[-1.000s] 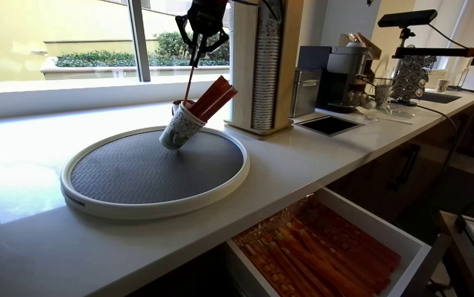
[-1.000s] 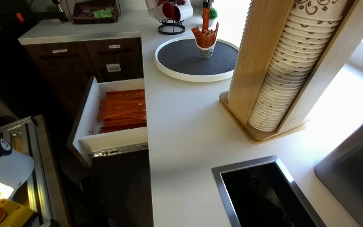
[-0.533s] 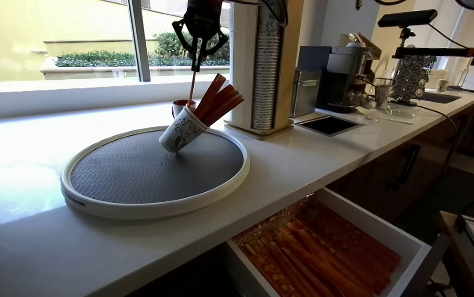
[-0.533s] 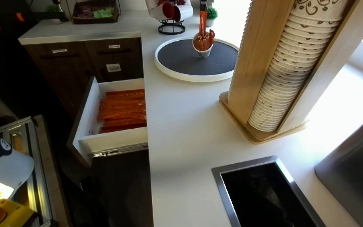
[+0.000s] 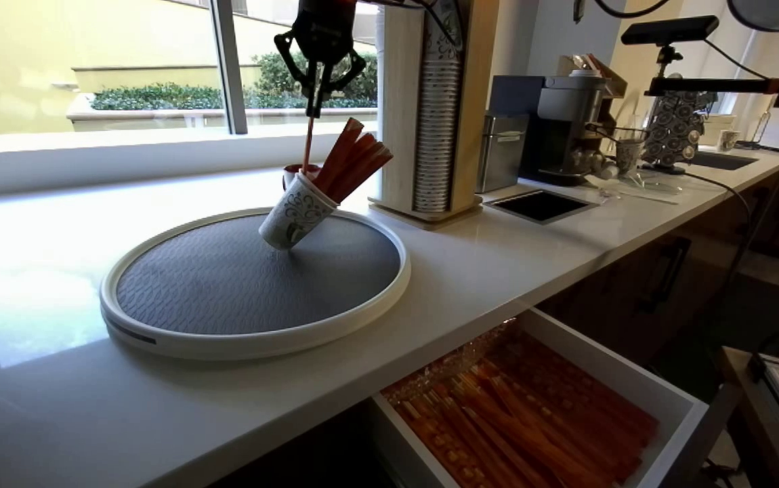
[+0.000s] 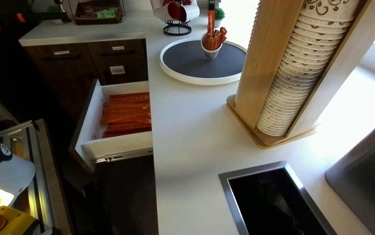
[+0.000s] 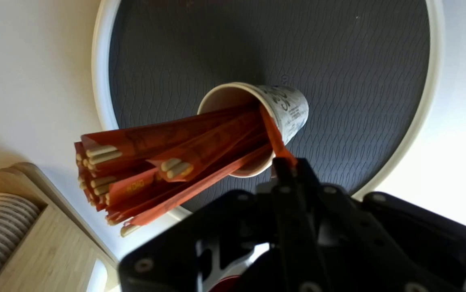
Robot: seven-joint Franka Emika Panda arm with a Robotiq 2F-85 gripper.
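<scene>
Black fingers (image 7: 284,180) are pinching one red packet (image 7: 275,137) reaching into a cup (image 7: 291,109). The cup is leaning over a tray (image 7: 358,73).

Bright daylight comes in through the wide clear glass window (image 5: 149,41) and makes a strong white shine on the smooth white counter (image 5: 40,288). The dark brown wooden cupboards (image 6: 67,71) sit in deep shade. A warm yellow glow lights the rounded white robot base (image 6: 8,173). In the wrist view, the black jointed gripper (image 7: 292,162) is very dark and a bit fuzzy, the orange-red paper packets (image 7: 204,140) look clearer, and a soft shadow lies on the round dark grey tray (image 7: 269,44).
</scene>
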